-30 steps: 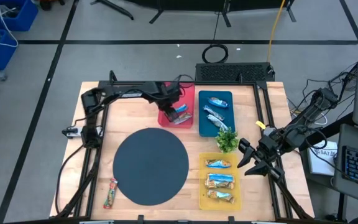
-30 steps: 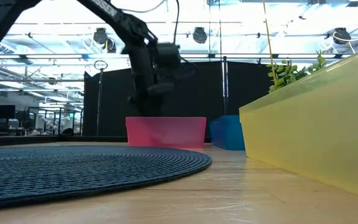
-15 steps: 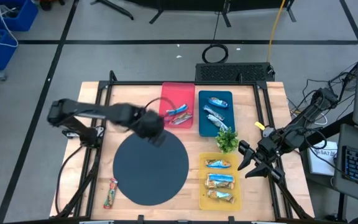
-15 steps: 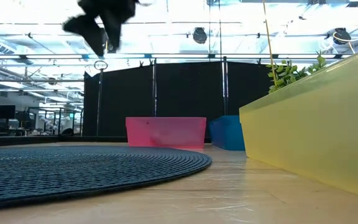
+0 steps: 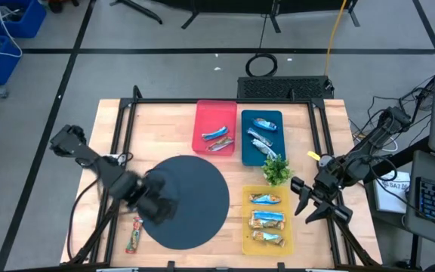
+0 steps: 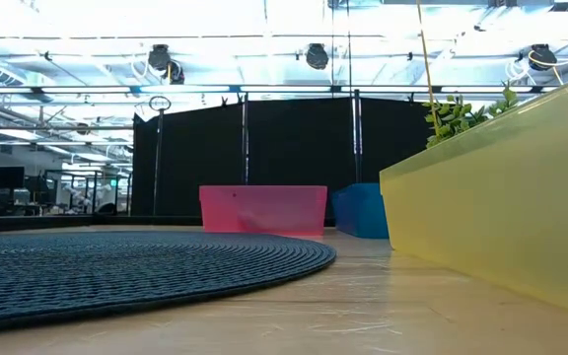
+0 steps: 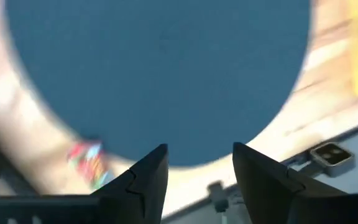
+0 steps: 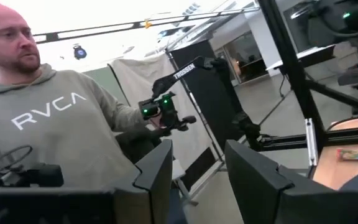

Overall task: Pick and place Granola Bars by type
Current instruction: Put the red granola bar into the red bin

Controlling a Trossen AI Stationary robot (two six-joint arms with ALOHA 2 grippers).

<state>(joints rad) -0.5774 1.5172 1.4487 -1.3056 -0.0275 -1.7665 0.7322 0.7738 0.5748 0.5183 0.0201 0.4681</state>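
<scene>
Over the mat's (image 5: 191, 200) near-left edge now hovers the left hand (image 5: 157, 205), swung from the pink tray (image 5: 202, 113) after a drop, fingers open, nearing the last loose bar (image 5: 134, 235); right hand (image 5: 313, 205) parked open, right of the mat.

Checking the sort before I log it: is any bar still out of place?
Yes. One orange-green-yellow bar lies loose on the bare wood at the table's front-left corner, beside the round dark mat, outside every tray. The left gripper, jaws open and empty, is over the mat's edge near it.
</scene>
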